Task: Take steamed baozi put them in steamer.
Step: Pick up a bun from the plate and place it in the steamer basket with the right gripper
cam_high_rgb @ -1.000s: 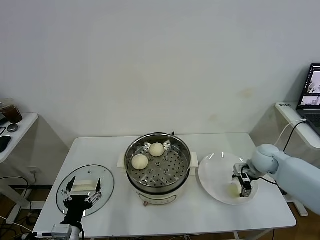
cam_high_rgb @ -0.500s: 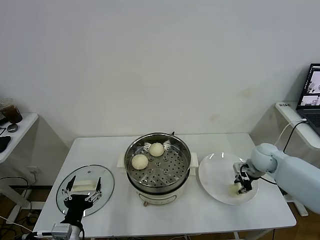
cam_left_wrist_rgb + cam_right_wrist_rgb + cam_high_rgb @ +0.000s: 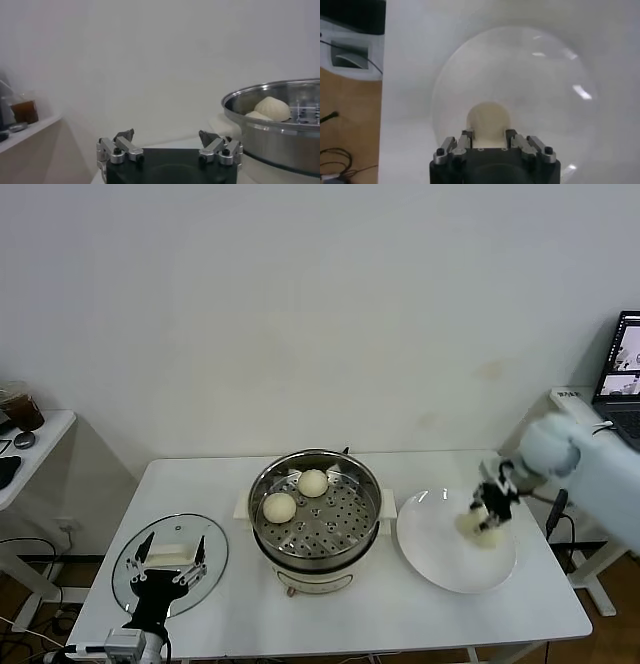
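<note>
White plate [image 3: 440, 559] R of pot; glass lid [image 3: 172, 556] L.

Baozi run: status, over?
Right gripper shut on a baozi, lifted above the white plate. Left gripper open, parked over the glass lid. Two buns in the steamer. Path clear.

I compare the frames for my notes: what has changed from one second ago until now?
The right claw closed on a baozi and lifted it off the white plate, toward the back. Unchanged: two baozi in the steamer, the left claw open above the glass lid.
</note>
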